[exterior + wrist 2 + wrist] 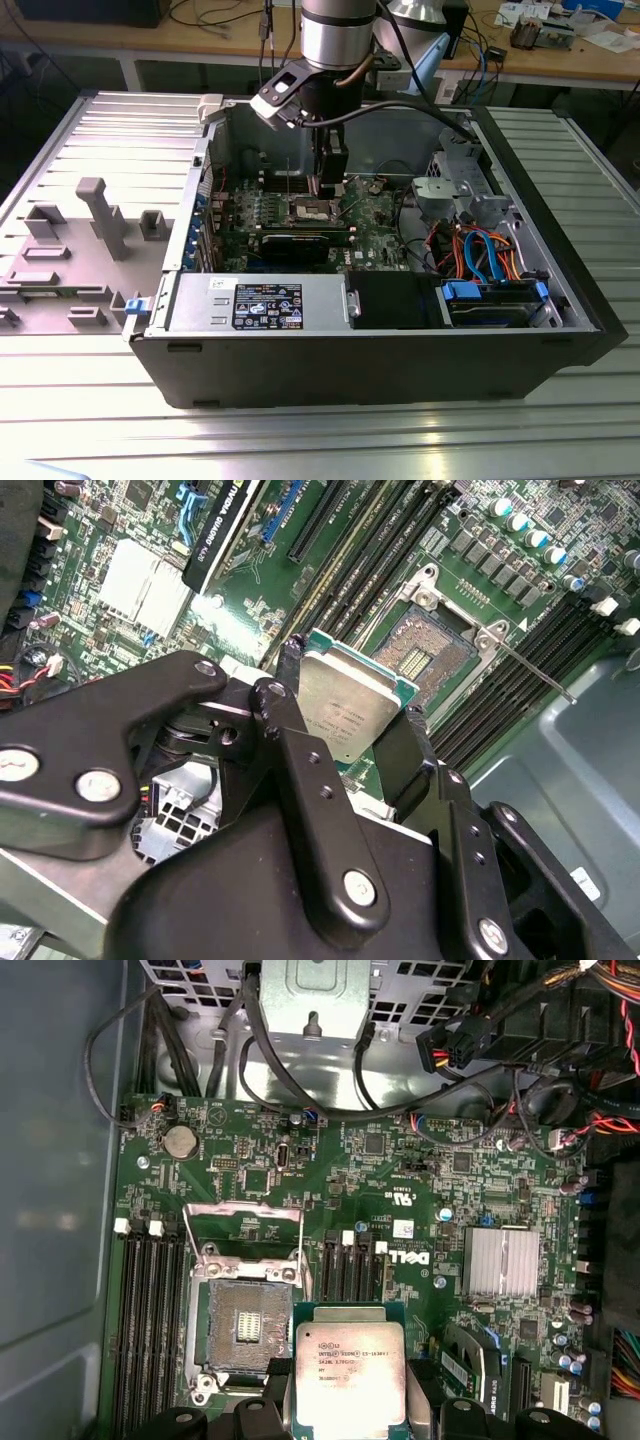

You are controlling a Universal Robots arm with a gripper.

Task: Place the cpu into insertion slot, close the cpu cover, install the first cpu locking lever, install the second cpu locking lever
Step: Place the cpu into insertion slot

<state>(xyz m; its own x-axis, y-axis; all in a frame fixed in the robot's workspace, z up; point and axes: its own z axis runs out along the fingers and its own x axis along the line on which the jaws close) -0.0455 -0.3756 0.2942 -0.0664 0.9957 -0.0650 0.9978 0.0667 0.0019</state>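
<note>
Black screw-studded pincer, silver arm

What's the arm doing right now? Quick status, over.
Gripper shut on the chip, held above the board near the socket. Socket empty, its cover open. Nothing seen blocking it.

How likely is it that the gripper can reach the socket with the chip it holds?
Probably yes. The gripper holds the chip beside the socket, whose cover stands open, and nothing lies over the bare contacts.
</note>
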